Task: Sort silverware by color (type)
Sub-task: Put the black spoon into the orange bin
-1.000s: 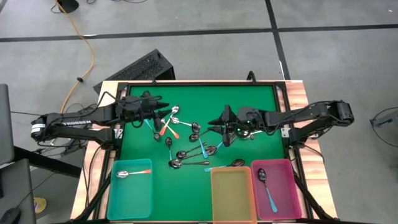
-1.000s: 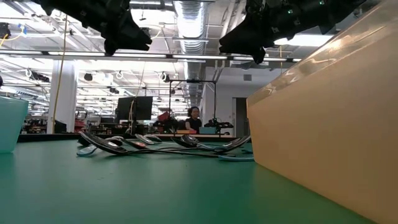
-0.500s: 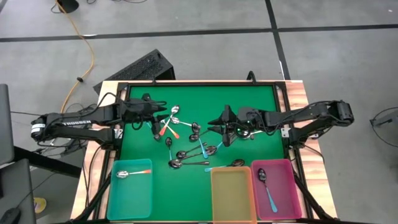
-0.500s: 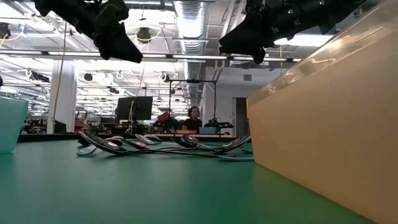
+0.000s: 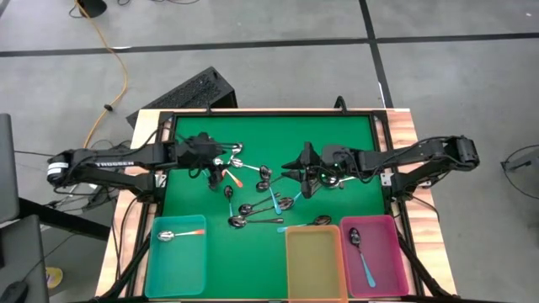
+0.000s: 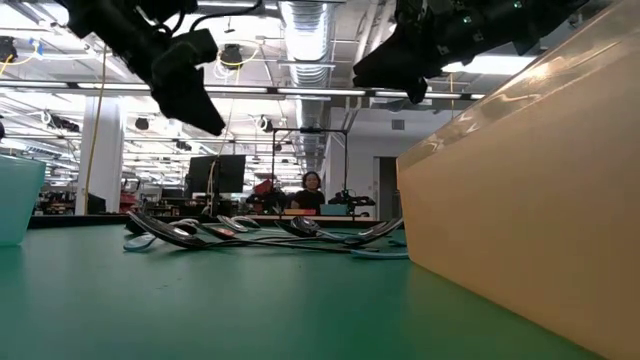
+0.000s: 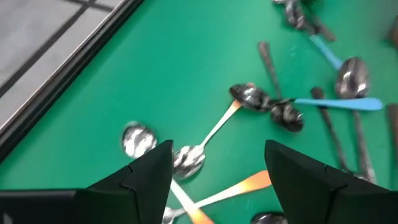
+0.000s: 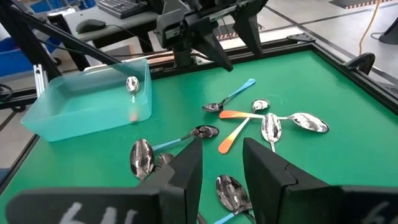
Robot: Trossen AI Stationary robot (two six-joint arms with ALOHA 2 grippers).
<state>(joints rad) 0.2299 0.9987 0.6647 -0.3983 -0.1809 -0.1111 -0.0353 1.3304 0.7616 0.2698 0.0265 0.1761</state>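
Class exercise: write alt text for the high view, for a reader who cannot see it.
Overhead view of a green table with small spoons scattered mid-table and two dark robot arms reaching in from either side. The left gripper, fingers open, is above the spoons' left edge; the right gripper is above their right edge. Along the near edge sit a teal bin, a yellow bin and a pink bin.

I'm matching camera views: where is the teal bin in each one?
High view: teal bin, lower left corner.
Low view: teal bin at the left edge.
Left wrist view: not in it.
Right wrist view: teal bin beyond the scattered spoons.
Shared landmark: the green mat.
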